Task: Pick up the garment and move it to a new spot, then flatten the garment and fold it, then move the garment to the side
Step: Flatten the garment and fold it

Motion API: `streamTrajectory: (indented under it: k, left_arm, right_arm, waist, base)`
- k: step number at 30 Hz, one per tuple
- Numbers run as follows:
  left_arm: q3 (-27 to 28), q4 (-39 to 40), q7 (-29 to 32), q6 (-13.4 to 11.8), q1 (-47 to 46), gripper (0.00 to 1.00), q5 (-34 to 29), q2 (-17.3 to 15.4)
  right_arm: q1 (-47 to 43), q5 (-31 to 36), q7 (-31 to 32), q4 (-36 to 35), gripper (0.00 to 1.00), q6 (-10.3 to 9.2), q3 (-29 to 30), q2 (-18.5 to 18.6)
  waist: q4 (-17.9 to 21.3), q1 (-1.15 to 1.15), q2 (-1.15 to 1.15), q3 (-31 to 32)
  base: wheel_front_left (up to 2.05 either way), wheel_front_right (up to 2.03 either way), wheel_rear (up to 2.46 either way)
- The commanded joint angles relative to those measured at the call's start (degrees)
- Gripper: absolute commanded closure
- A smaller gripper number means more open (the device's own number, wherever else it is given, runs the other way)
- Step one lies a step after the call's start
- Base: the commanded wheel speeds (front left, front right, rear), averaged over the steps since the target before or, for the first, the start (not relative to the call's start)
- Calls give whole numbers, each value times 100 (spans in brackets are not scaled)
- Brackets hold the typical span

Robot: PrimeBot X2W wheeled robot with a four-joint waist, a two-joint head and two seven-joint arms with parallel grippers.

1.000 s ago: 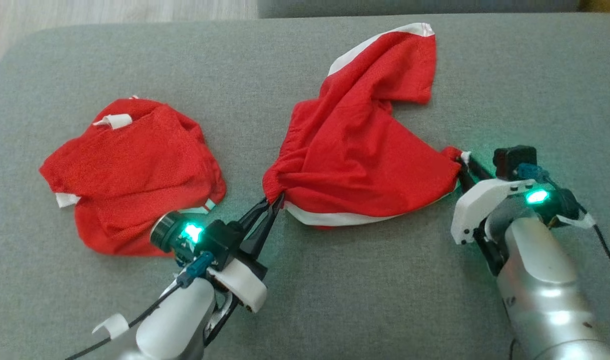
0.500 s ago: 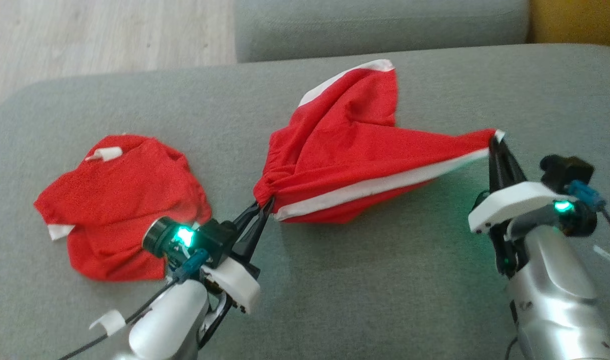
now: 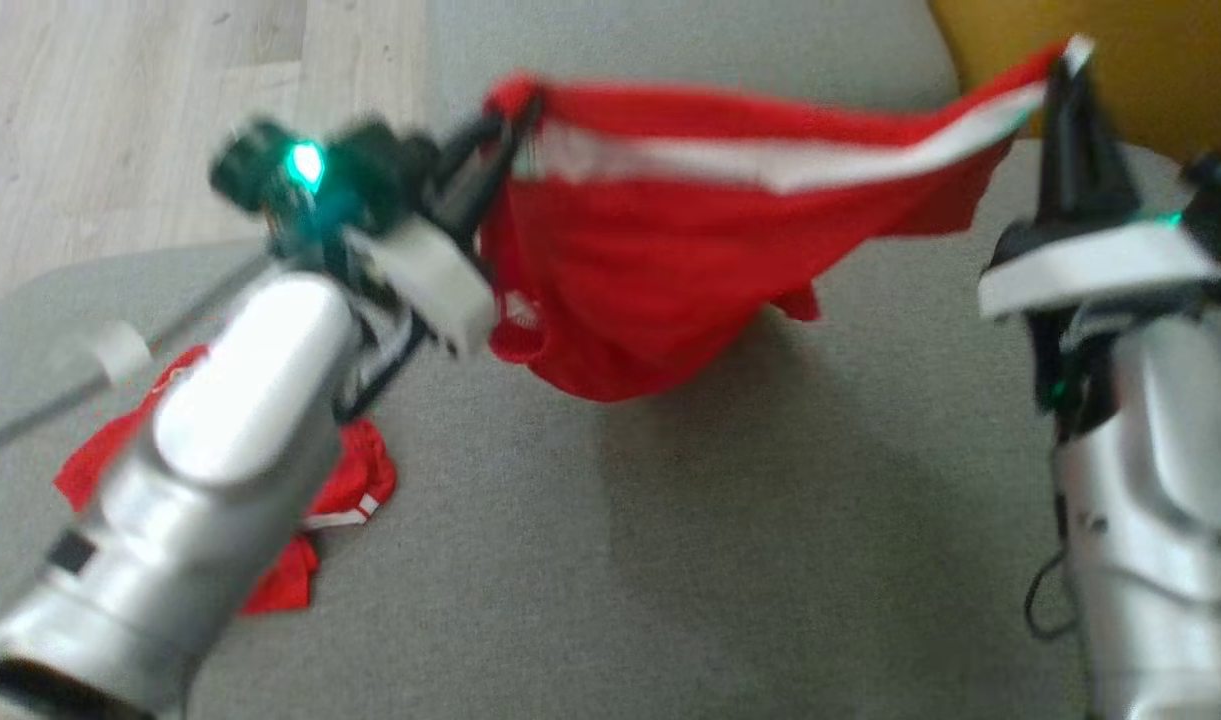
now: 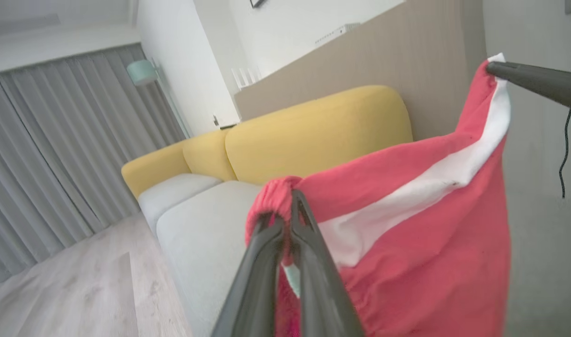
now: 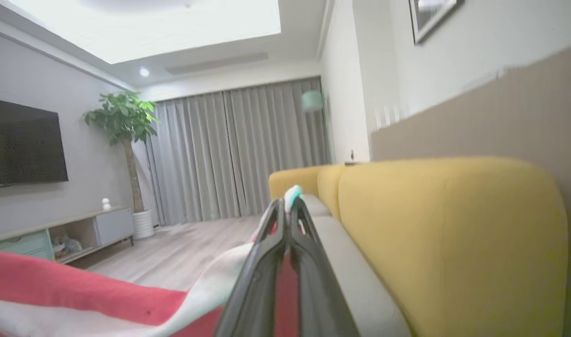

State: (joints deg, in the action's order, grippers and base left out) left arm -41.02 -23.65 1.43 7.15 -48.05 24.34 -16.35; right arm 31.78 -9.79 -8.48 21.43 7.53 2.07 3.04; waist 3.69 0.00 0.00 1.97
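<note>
Left claw clamped on a gathered corner of the red garment; right claw clamped on the opposite white-trimmed corner. Cloth hangs stretched between them, above the grey cushion. Another red cloth lies on the cushion under the left forearm.

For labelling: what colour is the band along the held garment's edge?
White band on a red garment; clearest in left wrist view.

The head camera looks steeply down in front of the yellow sofa. The left wrist camera, close behind the left claw, faces that sofa; the right one looks along it. All share the garment.
</note>
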Motion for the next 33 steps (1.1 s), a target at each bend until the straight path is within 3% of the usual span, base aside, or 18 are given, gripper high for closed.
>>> streamTrajectory:
  k: [1, 8, 14, 22, 27, 33]
  left_arm:
    - [268, 170, 41, 20, -450, 100, 54, -244]
    - [308, 259, 161, 32, -1099, 100, 676, -293]
    - [361, 471, 85, 32, -765, 100, 993, -306]
    - [421, 566, 197, 8, -379, 100, 1393, -251]
    - [796, 365, 465, -20, -459, 100, 2034, -179]
    - [1033, -152, 708, -10, -1488, 100, 2154, -271]
  right_arm:
    - [450, 132, -23, -314, 100, -4, -78, -16]
    - [664, 690, -4, -858, 100, -4, 223, -16]
    - [208, 1048, 512, -884, 100, -4, 558, -16]
    - [94, 1059, 768, -843, 100, -4, 671, -16]
    - [454, 1138, 1014, -550, 100, -4, 444, -16]
    - [1900, 1010, 1025, 225, 100, -4, 462, -16]
  waist:
    - [30, 0, 0, 53]
    - [18, 0, 0, 199]
    - [-40, 0, 0, 206]
    - [-16, 0, 0, 32]
    - [95, 0, 0, -395]
    - [237, 0, 0, -1497]
  base:
    - [0, 0, 0]
    - [0, 0, 0]
    - [0, 0, 0]
    - [0, 0, 0]
    - [0, 0, 0]
    - [0, 0, 0]
